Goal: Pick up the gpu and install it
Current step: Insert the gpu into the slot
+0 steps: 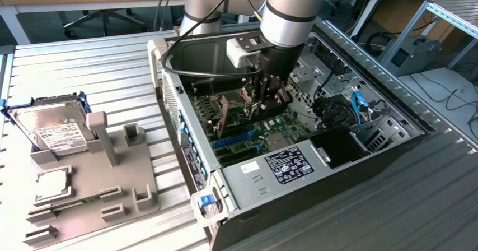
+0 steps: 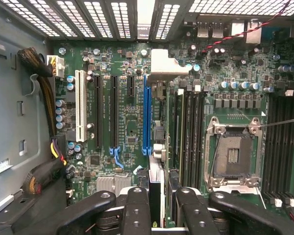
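Observation:
My gripper (image 1: 269,108) reaches down into the open computer case (image 1: 396,108), over the green motherboard (image 1: 280,132). It is shut on the gpu (image 2: 157,186), a thin card seen edge-on between the black fingers (image 2: 137,208). The card's pale metal bracket (image 2: 164,64) points toward the vented back wall of the case. The card hangs just beside the long blue slot (image 2: 147,115), apart from the board. From outside, the gpu's bracket end (image 1: 221,116) stands upright on the exterior view's left of the gripper.
White and black expansion slots (image 2: 81,105) lie beside the blue one. Memory sticks (image 2: 188,132) and the open processor socket (image 2: 232,152) are on the other side. A cable bundle (image 2: 39,73) runs along the case wall. Outside, a grey holder (image 1: 97,178) carries the hard drive (image 1: 51,129).

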Tool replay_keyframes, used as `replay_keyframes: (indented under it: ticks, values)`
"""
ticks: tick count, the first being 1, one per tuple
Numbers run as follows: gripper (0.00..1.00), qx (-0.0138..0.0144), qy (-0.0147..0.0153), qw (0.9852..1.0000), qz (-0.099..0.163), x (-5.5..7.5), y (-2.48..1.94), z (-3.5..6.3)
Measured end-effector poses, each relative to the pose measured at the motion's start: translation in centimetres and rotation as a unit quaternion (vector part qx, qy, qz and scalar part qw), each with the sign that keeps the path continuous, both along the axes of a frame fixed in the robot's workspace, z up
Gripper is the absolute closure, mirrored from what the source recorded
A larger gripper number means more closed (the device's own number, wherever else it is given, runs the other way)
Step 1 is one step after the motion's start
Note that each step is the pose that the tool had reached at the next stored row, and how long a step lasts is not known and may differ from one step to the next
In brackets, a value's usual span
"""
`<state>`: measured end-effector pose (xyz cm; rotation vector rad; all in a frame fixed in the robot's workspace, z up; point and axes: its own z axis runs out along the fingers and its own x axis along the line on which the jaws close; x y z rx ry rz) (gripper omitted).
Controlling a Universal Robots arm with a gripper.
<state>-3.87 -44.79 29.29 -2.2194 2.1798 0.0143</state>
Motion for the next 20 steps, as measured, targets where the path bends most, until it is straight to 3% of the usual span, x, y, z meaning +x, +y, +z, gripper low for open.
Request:
replay_keyframes:
  ticks: [20]
  values:
    - [0.74,-0.0002,0.0,1.0,0.0,-0.33,0.0,-0.5]
